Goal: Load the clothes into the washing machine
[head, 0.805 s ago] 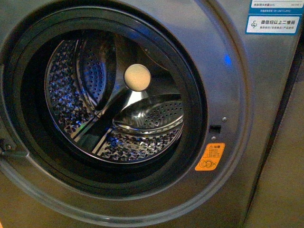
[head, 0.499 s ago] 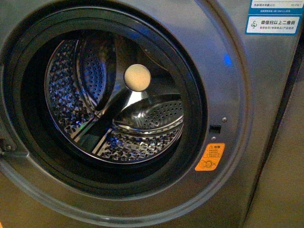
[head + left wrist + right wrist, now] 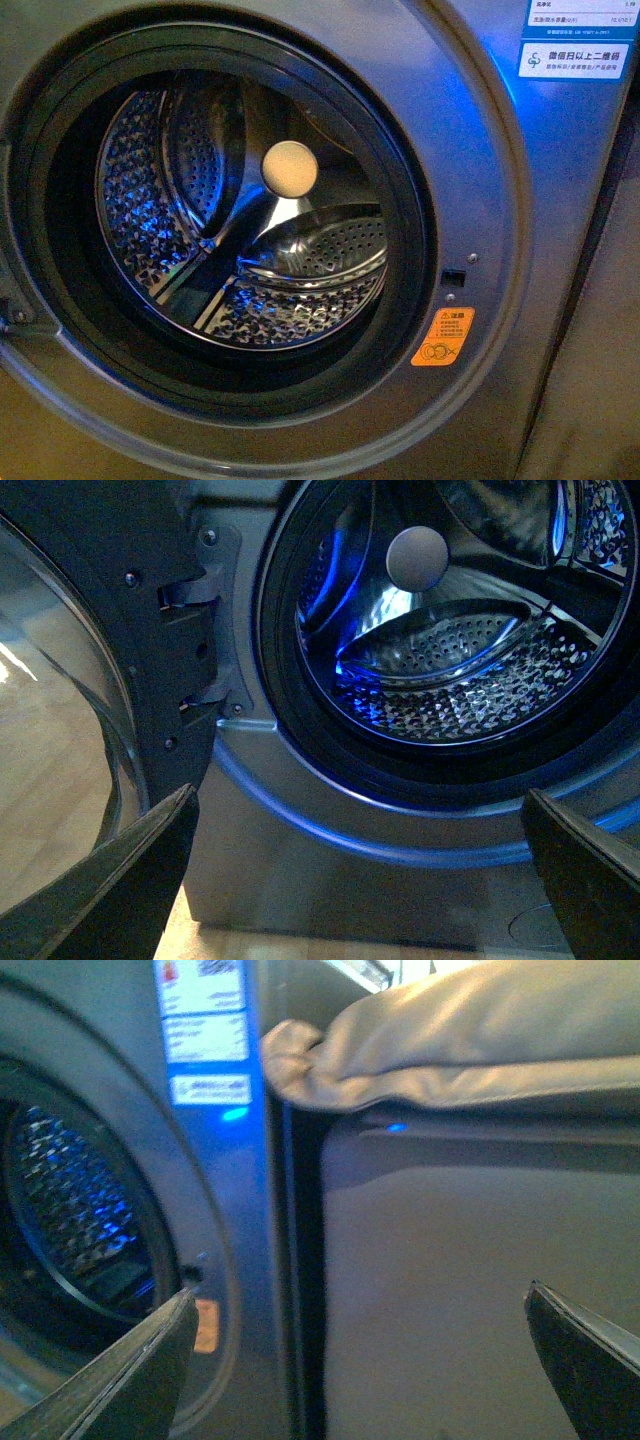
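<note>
The left gripper [image 3: 357, 805] is spread wide before the washing machine [image 3: 300, 880]. Its door [image 3: 140, 600] stands open on hinges [image 3: 195, 590], and the perforated drum [image 3: 450, 680] glows blue.

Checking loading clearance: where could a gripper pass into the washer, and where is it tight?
Free: the whole opening inside the gasket; the drum holds nothing, with bare floor in front of the lower paddle. Tight: the hinge side, where the open door stands close.
</note>
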You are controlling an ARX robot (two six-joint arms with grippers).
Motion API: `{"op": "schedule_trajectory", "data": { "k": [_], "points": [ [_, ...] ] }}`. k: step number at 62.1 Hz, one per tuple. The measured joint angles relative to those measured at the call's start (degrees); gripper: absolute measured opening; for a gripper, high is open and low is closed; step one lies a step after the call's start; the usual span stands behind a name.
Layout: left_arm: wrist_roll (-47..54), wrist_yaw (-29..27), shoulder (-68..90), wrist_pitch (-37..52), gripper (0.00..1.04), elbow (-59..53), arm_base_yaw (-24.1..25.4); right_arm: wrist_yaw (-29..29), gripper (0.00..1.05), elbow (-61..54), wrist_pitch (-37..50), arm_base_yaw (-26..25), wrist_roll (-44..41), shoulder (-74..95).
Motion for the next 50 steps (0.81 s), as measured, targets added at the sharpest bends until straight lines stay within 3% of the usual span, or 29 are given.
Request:
{"op": "schedule_trajectory", "data": {
  "k": [7, 13, 21, 29, 39, 50],
  "points": [
    [0.00, 0.00, 0.00, 0.00, 0.98, 0.00, 0.00, -1.75, 0.97, 6.47, 10.67, -7.69, 3.28, 14.32],
    [0.00, 0.00, 0.00, 0.00, 0.98, 0.00, 0.00, -2.05, 0.97, 11.65, 9.18, -12.09, 2.97, 22.38],
    [0.00, 0.00, 0.00, 0.00, 0.98, 0.00, 0.00, -0.66, 0.97, 21.14, -2.67, -16.81, -2.93, 31.02],
    [0.00, 0.00, 0.00, 0.00, 0.98, 0.00, 0.00, 2.36, 0.97, 33.88, -20.70, -21.38, -11.41, 41.44],
    [0.00, 0.00, 0.00, 0.00, 0.98, 0.00, 0.00, 5.29, 0.97, 43.39, -32.52, -25.64, -18.32, 52.65],
    [0.00, 0.00, 0.00, 0.00, 0.98, 0.00, 0.00, 8.87, 0.97, 45.55, -43.39, -28.26, -29.55, 62.51]
  ]
}}
